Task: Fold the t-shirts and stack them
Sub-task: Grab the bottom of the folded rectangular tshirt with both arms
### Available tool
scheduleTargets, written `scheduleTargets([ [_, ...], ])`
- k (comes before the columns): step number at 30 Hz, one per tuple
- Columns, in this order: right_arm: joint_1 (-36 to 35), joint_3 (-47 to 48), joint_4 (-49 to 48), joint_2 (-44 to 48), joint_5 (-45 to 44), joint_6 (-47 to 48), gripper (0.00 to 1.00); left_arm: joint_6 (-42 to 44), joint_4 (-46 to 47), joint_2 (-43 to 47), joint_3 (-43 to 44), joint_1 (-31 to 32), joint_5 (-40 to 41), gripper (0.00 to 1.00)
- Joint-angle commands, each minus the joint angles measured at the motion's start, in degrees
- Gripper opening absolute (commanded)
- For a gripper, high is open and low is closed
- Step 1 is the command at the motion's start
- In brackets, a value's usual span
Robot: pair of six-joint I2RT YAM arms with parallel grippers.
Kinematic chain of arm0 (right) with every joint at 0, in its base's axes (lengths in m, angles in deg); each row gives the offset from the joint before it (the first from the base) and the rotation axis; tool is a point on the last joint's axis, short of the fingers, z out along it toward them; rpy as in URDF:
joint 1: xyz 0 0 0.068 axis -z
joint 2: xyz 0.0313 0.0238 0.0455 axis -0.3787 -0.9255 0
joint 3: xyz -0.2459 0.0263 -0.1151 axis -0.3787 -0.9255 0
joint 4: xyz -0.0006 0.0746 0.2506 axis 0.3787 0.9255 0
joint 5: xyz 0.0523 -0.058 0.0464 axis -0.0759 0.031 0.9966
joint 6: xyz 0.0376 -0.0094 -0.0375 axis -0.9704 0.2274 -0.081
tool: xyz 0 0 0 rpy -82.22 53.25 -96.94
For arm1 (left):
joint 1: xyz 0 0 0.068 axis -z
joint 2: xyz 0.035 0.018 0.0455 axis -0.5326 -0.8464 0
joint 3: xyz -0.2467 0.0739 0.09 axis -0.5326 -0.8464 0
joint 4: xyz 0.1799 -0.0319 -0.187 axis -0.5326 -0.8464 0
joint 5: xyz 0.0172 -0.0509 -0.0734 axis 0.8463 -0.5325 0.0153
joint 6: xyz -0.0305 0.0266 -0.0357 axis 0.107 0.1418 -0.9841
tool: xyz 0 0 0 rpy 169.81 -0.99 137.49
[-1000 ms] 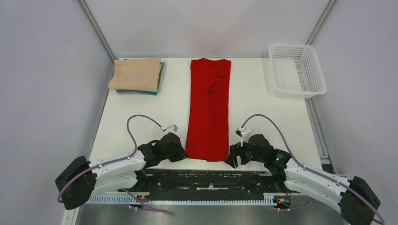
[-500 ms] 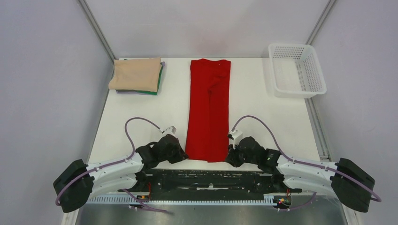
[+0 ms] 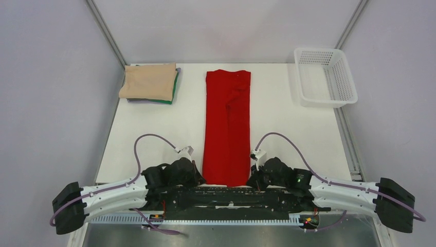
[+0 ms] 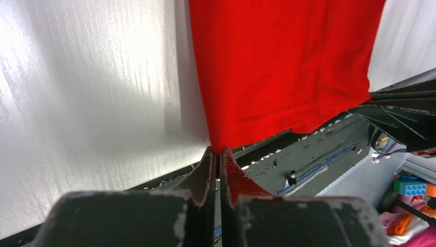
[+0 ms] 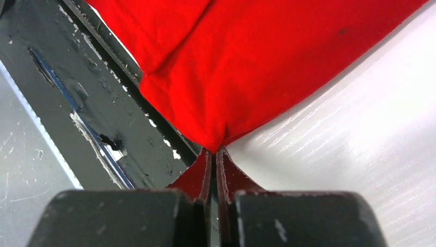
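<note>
Two corners held: my left gripper and right gripper each pinch a near hem corner of the red t-shirt. Its long axis runs straight away from both arms, equally near, the far end level with the folded stack to its left.

top view: bright, even, sharp edge to edge; shadows faint and soft.
table: streaky white glare in both wrist views (strongest at the left wrist).
red t-shirt: saturated, weave lost; a dim shadow band runs along its edge.
left gripper, right gripper: dark, blurred close to the lens.
</note>
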State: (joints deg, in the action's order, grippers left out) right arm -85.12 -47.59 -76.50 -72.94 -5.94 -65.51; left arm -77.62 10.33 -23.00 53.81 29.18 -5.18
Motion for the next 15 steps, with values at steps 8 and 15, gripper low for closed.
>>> scheduleTargets([
  [8, -0.4, 3.3, -4.2, 1.4, -10.4, -0.8, 0.00, 3.6, 6.9, -1.7, 3.9, -0.7, 3.9, 0.02],
  [15, 2.6, 10.8, -2.5, -5.0, -17.1, 4.1, 0.00, 11.5, 11.1, -10.7, 12.8, -9.9, -0.1, 0.02],
])
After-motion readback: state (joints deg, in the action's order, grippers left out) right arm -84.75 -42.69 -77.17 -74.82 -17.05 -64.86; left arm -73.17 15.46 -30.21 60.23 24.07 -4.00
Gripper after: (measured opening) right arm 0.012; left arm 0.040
